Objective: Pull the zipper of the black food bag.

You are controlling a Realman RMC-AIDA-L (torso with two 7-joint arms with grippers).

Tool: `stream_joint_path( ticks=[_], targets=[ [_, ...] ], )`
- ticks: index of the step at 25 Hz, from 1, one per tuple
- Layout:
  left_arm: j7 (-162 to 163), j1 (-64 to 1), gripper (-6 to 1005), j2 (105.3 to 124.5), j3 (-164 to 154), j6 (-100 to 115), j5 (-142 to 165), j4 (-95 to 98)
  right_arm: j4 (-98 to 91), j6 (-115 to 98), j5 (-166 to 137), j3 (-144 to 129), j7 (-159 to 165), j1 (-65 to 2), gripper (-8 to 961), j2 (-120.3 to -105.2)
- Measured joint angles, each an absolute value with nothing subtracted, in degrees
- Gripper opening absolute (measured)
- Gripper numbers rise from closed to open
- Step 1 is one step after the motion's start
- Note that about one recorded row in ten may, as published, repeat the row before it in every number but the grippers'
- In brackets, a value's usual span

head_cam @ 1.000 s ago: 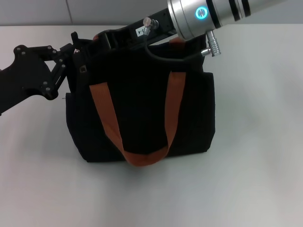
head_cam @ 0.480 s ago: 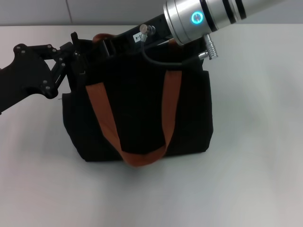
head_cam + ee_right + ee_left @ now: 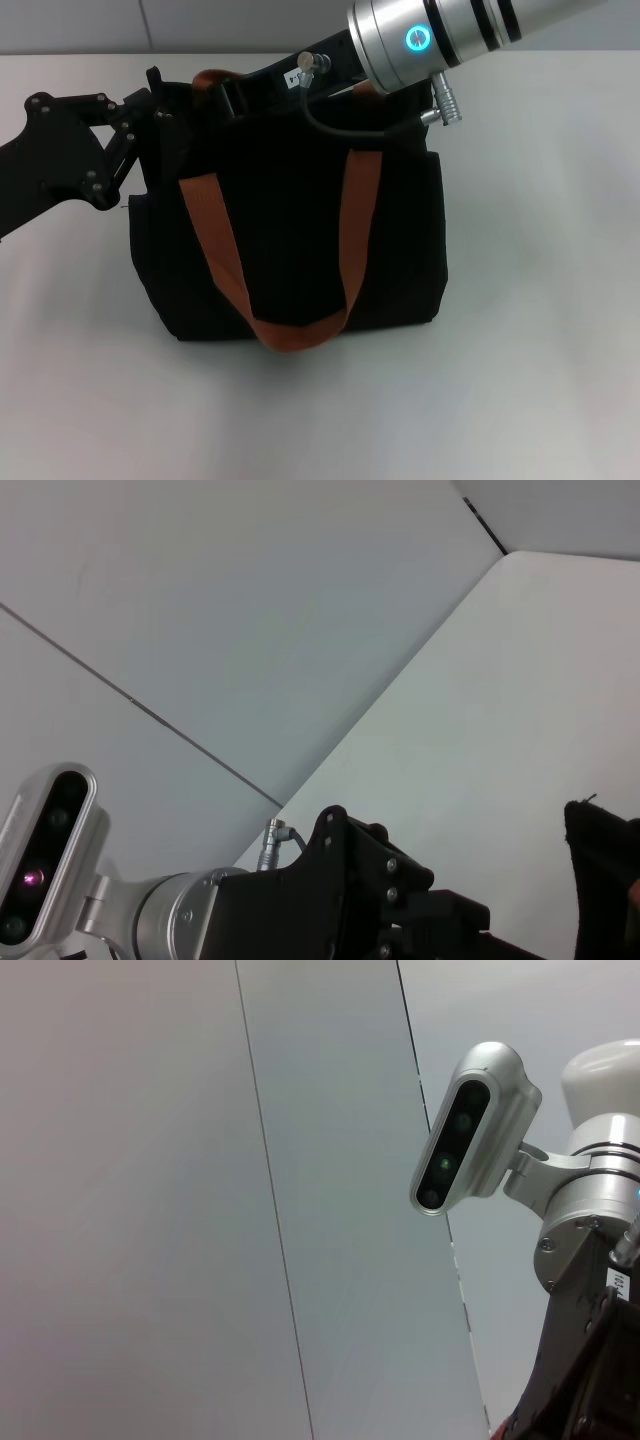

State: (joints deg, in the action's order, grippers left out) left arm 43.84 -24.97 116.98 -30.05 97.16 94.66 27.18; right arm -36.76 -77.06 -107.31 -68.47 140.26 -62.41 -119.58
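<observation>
The black food bag (image 3: 290,240) stands upright mid-table in the head view, its rust-brown strap handle (image 3: 290,335) hanging down the front. My left gripper (image 3: 158,105) is at the bag's top left corner, shut on the fabric edge there. My right gripper (image 3: 228,92) reaches in from the upper right and rests on the bag's top edge near the far strap (image 3: 212,76). The zipper pull is hidden under it. The right wrist view shows the left gripper (image 3: 375,885) and a corner of the bag (image 3: 603,845).
The white table (image 3: 540,300) spreads around the bag, with a grey wall behind it. The right arm's silver forearm (image 3: 420,40) and its cable (image 3: 360,128) hang over the bag's top right. The left wrist view shows the wall and the right arm's wrist camera (image 3: 470,1130).
My right arm has stayed almost still at the bag's top edge. The bag's top left side has stayed about in place with the left gripper, and the far strap now shows.
</observation>
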Motion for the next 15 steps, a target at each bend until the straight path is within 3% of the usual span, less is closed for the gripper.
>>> stream_joint_path(
  ticks=[7, 15],
  targets=[
    [43.9, -25.0, 78, 117.03, -30.1, 97.2, 94.6, 27.1, -36.8, -77.0, -107.2, -68.5, 139.6, -62.4, 158, -119.62],
    [43.9, -25.2, 79, 117.16, -30.1, 97.2, 94.6, 26.9, -36.8, -77.1, -107.1, -68.9, 139.7, -62.8, 104, -119.7]
  ],
)
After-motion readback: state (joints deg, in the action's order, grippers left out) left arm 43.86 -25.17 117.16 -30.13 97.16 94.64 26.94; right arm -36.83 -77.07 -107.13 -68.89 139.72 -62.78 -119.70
